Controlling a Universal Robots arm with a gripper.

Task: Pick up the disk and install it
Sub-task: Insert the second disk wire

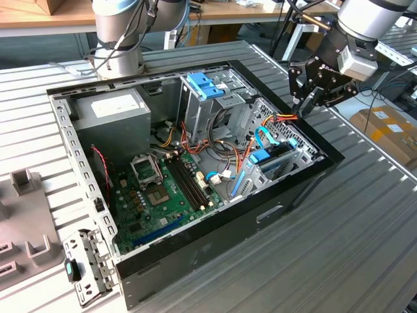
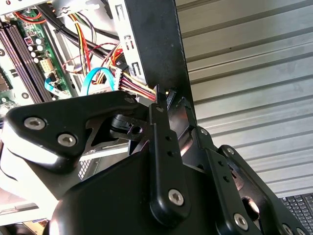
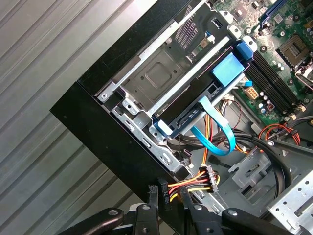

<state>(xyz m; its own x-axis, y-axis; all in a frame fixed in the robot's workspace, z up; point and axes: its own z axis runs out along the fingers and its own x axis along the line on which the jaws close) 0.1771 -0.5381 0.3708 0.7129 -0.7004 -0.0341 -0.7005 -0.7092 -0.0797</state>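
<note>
The disk (image 1: 267, 156) is a dark flat slab with a blue face patch. It lies in the metal bay at the open computer case's corner, toward the exterior view's right, and appears again in the first wrist view (image 3: 227, 68). My gripper (image 1: 301, 109) hangs over the case's black rim (image 3: 112, 142) just behind that bay. Its fingers (image 2: 157, 115) stand close together on the black plug (image 3: 152, 190) of a red, yellow and orange power cable (image 3: 188, 182). The cable stretches from inside the case up to the gripper (image 3: 168, 193), also seen in the second wrist view (image 2: 169, 104).
In the case are a grey power supply box (image 1: 111, 111), a metal cage with a blue top (image 1: 205, 85), the green motherboard (image 1: 163, 189) and a looped blue data cable (image 3: 220, 132). Grey fixtures (image 1: 26, 222) stand at the exterior view's left. The arm's base (image 1: 117, 39) is behind the case.
</note>
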